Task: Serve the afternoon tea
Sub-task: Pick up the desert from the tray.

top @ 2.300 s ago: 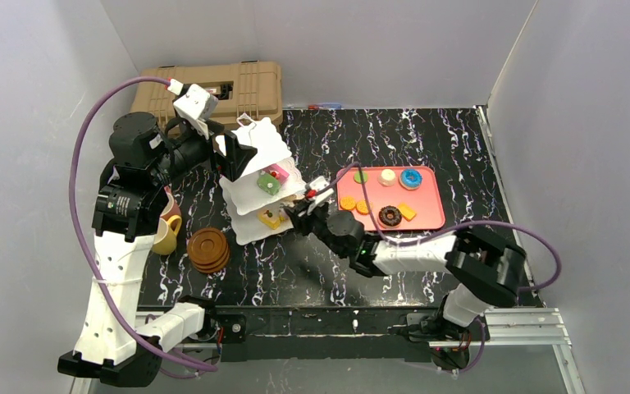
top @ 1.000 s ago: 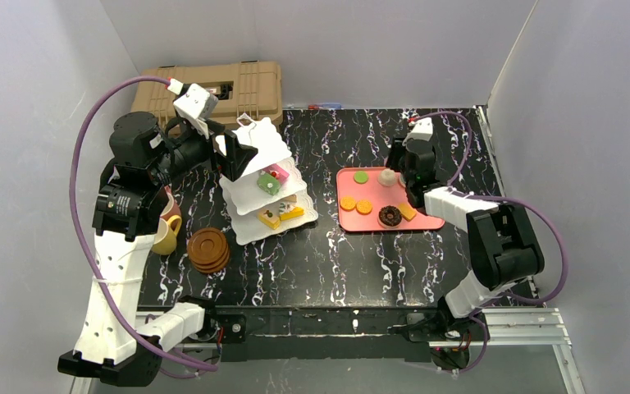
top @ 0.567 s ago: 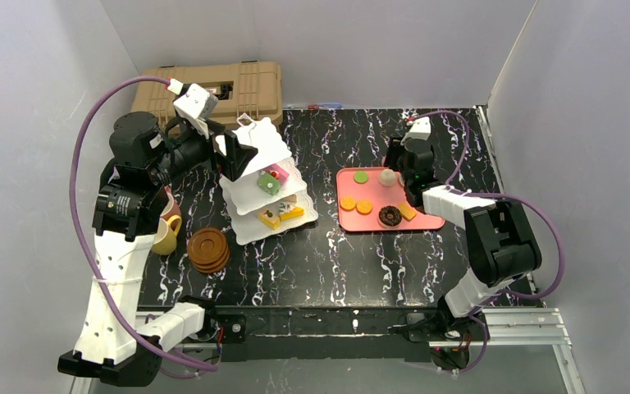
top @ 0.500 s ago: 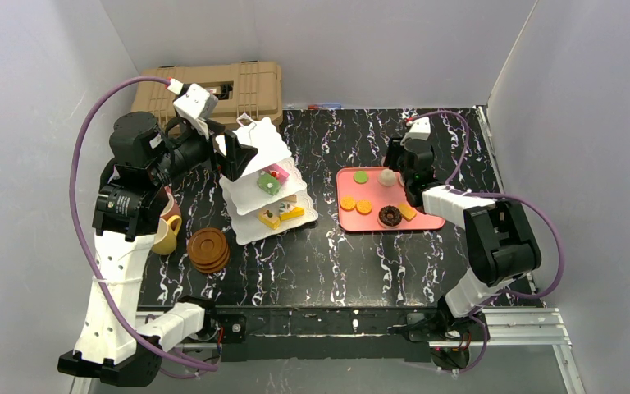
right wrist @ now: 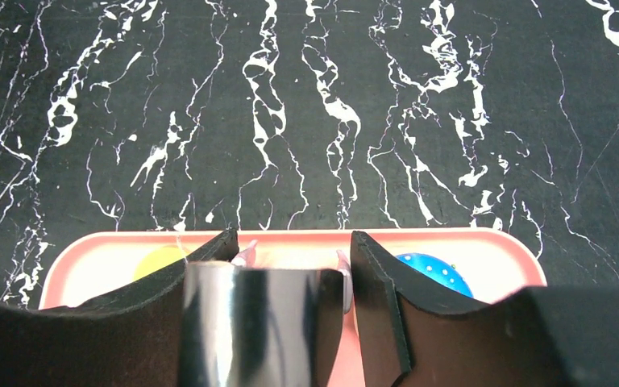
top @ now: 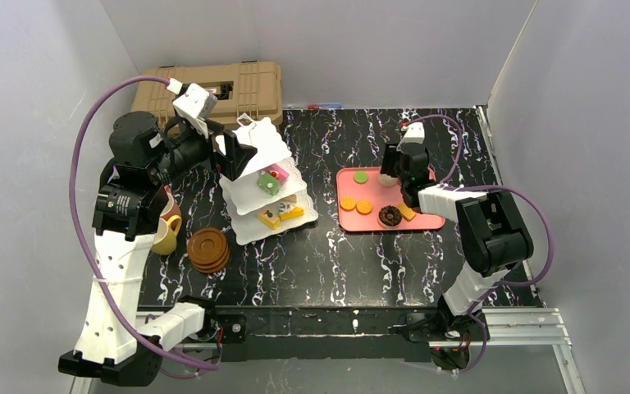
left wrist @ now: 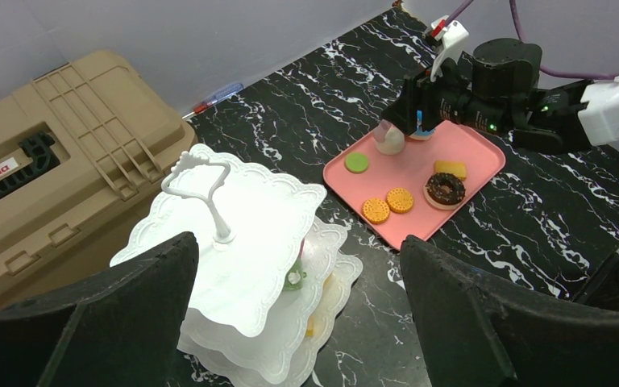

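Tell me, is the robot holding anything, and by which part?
The left gripper is open and empty. The right gripper has a finger on each side of the white cupcake on the pink tray; whether it is squeezing cannot be told.

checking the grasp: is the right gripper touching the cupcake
Cannot tell. Right wrist view: the right gripper straddles the cupcake, but the contact edges are hidden.

Left arm (top: 119, 271): white shells, black joints, a purple cable (top: 72, 185) running off it. Right arm (top: 492, 238), same livery, its own purple cable (top: 548, 238), green lights (left wrist: 492, 126) glowing near the wrist. White camera block (top: 194, 103) and matte black fingers (left wrist: 483, 322), broad and angular.
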